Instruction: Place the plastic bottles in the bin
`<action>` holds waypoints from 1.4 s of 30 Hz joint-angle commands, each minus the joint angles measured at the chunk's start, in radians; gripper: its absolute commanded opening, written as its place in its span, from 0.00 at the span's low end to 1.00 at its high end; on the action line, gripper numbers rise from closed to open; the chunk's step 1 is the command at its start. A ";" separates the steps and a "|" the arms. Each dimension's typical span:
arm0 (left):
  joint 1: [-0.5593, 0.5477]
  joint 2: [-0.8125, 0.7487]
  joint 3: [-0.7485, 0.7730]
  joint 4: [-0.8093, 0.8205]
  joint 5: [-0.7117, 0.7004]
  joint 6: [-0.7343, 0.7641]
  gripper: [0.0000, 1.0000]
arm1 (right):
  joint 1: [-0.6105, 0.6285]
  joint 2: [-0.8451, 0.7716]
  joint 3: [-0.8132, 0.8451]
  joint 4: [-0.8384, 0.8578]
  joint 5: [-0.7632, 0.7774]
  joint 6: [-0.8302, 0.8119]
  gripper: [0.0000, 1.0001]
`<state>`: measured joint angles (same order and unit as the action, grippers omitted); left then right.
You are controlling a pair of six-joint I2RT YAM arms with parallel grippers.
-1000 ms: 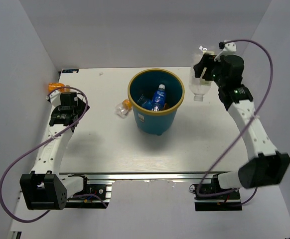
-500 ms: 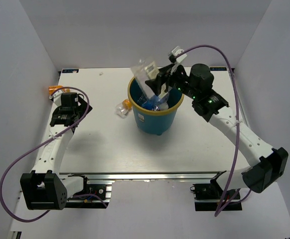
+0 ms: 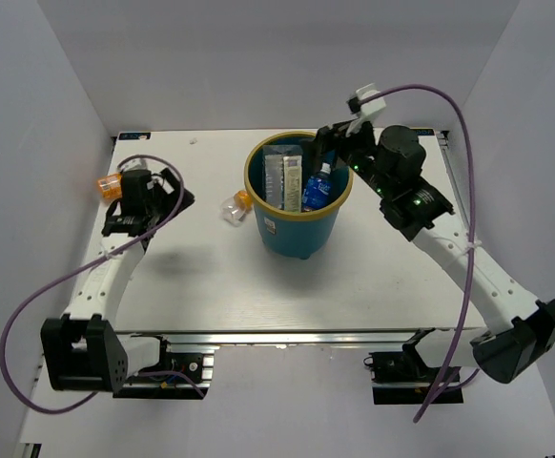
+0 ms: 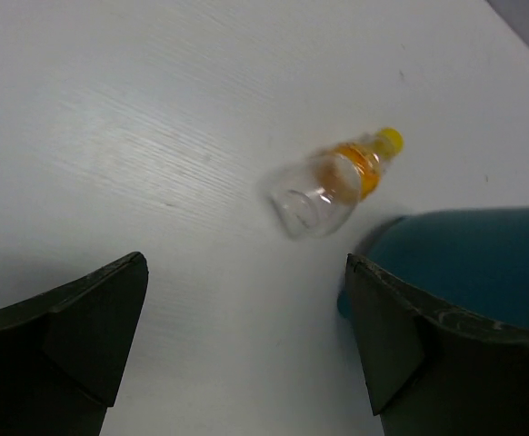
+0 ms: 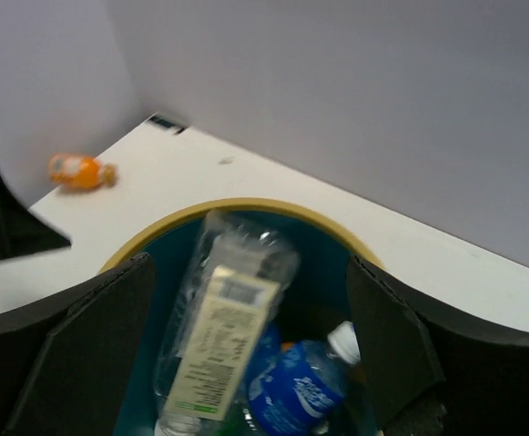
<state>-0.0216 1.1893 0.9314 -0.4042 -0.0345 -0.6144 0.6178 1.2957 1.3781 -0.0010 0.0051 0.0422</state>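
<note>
The teal bin (image 3: 295, 234) with a yellow-tan rim stands mid-table. Inside it lie a clear bottle with a pale label (image 3: 280, 177) and a blue-labelled bottle (image 3: 318, 188). My right gripper (image 3: 327, 145) hangs open and empty over the bin's back right rim. The right wrist view shows the pale-label bottle (image 5: 221, 331) and the blue one (image 5: 303, 389) below the open right gripper (image 5: 246, 350). A clear orange-banded bottle (image 3: 234, 206) lies against the bin's left side. An orange bottle (image 3: 110, 185) lies at the far left. My left gripper (image 3: 168, 191) is open and empty between them.
The left wrist view has the orange-banded bottle (image 4: 333, 180) lying on its side ahead of the open left gripper (image 4: 246, 350), with the bin wall (image 4: 469, 259) at its right. White walls close in the table on three sides.
My right gripper carried the pale-label bottle from the far right to over the bin and let it go; it now lies in the bin. My left gripper turned toward the bin.
</note>
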 commanded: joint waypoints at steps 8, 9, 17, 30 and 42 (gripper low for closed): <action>-0.199 0.486 0.285 0.183 0.378 0.379 0.98 | -0.286 -0.196 -0.091 -0.158 0.253 0.148 0.89; -0.199 0.516 0.306 0.182 0.368 0.418 0.98 | -0.356 -0.222 -0.143 -0.165 0.221 0.160 0.89; -0.199 0.797 0.561 0.041 0.427 0.611 0.98 | -0.441 -0.268 -0.300 -0.143 0.125 0.188 0.89; -0.205 0.756 0.351 0.160 0.432 0.613 0.80 | -0.484 -0.262 -0.387 -0.145 0.099 0.248 0.89; -0.204 0.409 0.337 0.087 0.049 0.411 0.32 | -0.521 -0.340 -0.626 -0.189 0.134 0.321 0.89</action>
<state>-0.2249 1.7828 1.2484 -0.3145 0.1654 -0.1234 0.1051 0.9833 0.7742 -0.1940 0.1310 0.3332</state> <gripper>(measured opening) 0.687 0.894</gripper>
